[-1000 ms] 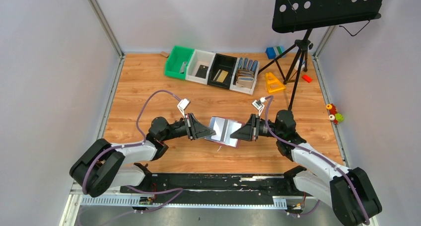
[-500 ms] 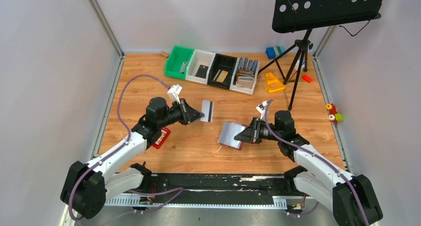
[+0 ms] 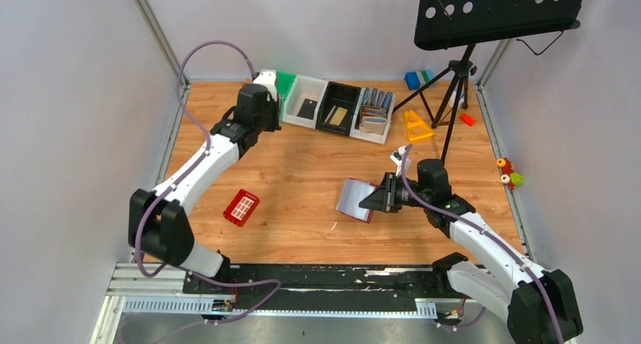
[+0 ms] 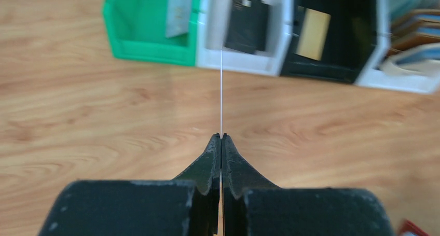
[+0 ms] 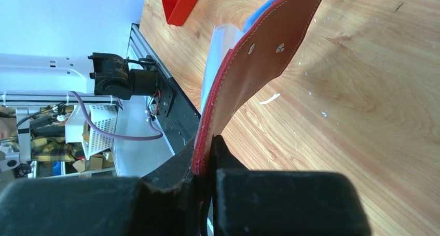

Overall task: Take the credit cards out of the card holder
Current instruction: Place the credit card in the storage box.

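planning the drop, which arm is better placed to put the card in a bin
Left. The left gripper is shut on the card, seen edge-on, just short of the bins. The right gripper is clamped on the card holder, mid-table.

Bright, even light from above fills the top view, leaving only faint, soft shadows on the table (image 3: pixel 302 170). In the left wrist view the bins (image 4: pixel 244 64) at 12 o'clock are blurred. In the right wrist view the card holder (image 5: pixel 249 75) is crisp, while the background at 9 o'clock washes out pale.
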Robot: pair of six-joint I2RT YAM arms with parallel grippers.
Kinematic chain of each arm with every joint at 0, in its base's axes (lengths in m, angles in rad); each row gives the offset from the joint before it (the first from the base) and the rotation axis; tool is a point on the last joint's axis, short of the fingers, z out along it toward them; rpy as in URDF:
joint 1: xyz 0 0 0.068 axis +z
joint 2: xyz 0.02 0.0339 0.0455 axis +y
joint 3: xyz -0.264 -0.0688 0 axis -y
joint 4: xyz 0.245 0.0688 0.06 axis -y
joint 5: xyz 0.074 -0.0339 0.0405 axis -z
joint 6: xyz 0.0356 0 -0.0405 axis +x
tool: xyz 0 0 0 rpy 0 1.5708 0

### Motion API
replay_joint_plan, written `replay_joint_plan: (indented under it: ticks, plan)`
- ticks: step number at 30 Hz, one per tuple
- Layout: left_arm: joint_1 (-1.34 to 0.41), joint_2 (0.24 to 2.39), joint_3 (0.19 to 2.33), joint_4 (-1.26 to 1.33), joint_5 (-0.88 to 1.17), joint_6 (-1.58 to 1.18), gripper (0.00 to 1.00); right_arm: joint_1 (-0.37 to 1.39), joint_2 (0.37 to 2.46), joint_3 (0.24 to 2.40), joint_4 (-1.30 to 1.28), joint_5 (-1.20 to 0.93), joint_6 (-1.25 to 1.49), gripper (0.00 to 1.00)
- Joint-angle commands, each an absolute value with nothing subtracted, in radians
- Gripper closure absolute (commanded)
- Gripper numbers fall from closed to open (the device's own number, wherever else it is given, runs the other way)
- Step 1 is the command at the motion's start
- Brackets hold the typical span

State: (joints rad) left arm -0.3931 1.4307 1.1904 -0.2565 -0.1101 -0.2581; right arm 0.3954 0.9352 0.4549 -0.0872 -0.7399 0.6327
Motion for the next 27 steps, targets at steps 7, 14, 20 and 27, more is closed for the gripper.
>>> replay_joint_plan:
  ticks: [7, 14, 20, 27]
  plan:
    - [-0.355, 1.787, 1.573, -0.398, -0.381, 0.154, 1.00, 0.391, 0.957, 0.559, -0.122, -0.741, 0.552, 1.00]
    - [-0.310, 2.027, 1.807, -0.407, -0.317, 0.200, 1.00, 0.391, 0.991, 0.579, -0.101, -0.745, 0.549, 1.00]
    - [-0.297, 2.167, 1.938, -0.410, -0.222, 0.198, 1.00, 0.390, 1.043, 0.610, -0.083, -0.749, 0.550, 1.00]
    - [-0.266, 2.273, 2.044, -0.390, -0.147, 0.153, 1.00, 0.385, 1.126, 0.628, -0.014, -0.796, 0.574, 1.00]
